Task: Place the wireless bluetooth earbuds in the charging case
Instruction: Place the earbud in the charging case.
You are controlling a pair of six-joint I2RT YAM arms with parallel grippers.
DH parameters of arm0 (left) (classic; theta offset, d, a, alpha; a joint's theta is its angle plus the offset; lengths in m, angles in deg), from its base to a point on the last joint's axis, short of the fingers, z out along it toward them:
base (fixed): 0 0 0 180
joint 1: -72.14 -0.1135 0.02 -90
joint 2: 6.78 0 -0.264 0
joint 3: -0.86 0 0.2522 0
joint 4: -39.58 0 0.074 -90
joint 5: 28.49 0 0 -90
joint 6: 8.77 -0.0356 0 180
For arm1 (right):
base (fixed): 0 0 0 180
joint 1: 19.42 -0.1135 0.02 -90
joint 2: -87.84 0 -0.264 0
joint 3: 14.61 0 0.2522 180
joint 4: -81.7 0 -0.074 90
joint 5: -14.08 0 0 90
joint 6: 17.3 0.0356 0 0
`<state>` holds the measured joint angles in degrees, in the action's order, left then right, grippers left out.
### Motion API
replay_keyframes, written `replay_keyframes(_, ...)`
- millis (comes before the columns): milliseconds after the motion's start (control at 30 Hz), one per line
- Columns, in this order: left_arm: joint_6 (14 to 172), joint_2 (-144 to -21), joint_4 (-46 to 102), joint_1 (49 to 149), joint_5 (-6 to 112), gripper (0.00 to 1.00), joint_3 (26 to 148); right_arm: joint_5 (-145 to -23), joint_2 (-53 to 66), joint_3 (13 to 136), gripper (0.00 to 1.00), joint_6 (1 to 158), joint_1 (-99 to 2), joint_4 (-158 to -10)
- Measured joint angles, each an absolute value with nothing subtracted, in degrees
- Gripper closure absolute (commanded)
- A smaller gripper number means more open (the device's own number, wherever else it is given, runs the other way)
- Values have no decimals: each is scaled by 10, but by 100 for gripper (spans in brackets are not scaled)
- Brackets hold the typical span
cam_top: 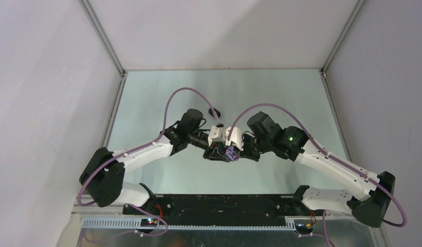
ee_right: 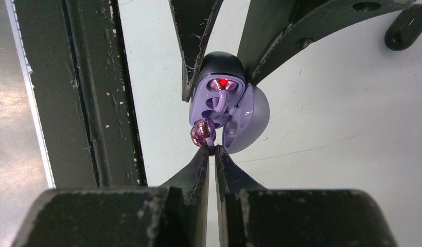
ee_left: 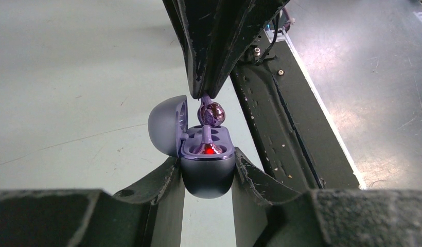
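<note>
Above the pale green worktop (ee_left: 70, 77) the two arms meet. The left gripper (ee_left: 206, 159) is clamped on the dark base of an open lilac charging case (ee_left: 208, 177), whose lid (ee_left: 165, 126) is swung back. The right gripper (ee_right: 213, 149), almost fully closed, pinches a glossy purple earbud (ee_right: 203, 131) in its tips, just over the case's rim. A red light (ee_left: 209, 151) glows inside the case

bright, even light, soft shadows, small glints on the earbud (ee_left: 211, 113), near foreground blurred
</note>
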<state>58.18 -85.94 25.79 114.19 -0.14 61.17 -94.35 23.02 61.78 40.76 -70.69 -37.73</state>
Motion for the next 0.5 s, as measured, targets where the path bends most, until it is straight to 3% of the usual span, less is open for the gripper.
replay_keyframes(500,571,-859,248,1142,-2,97,614,-952,229,618,89,408,-707,-376)
